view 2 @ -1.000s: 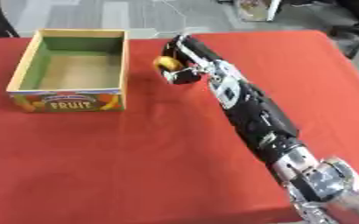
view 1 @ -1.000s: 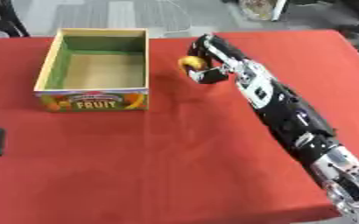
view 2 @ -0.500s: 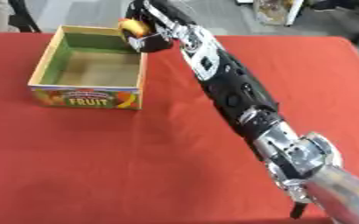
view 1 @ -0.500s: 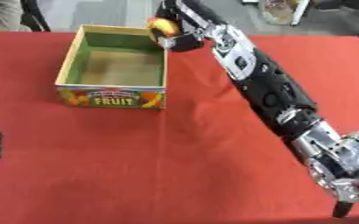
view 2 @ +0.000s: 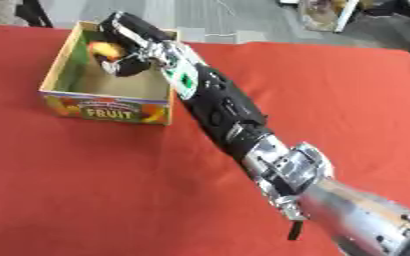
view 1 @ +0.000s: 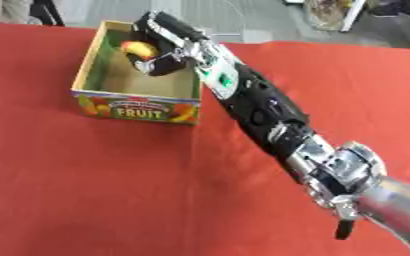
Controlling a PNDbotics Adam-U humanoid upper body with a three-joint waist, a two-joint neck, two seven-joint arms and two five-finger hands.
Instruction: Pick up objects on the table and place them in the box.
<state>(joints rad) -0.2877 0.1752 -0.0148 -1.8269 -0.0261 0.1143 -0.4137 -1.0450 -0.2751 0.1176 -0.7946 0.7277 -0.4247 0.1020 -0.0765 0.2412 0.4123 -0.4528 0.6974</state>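
Note:
My right hand reaches from the lower right across the red table and hangs over the inside of the cardboard fruit box. Its fingers are curled round a small yellow and red fruit-like object, held above the box's far half. The box stands open-topped at the upper left, with "FRUIT" printed on its front wall and a green lining. I see nothing lying on the visible part of the box floor. My left hand shows in neither view.
The red tablecloth spreads wide in front of and to the right of the box. Beyond the table's far edge lie grey floor and some dark furniture legs.
My right arm has carried the yellow object from beside the box's right wall leftward to over its inside. The camera has also shifted, so the box sits differently in the picture.

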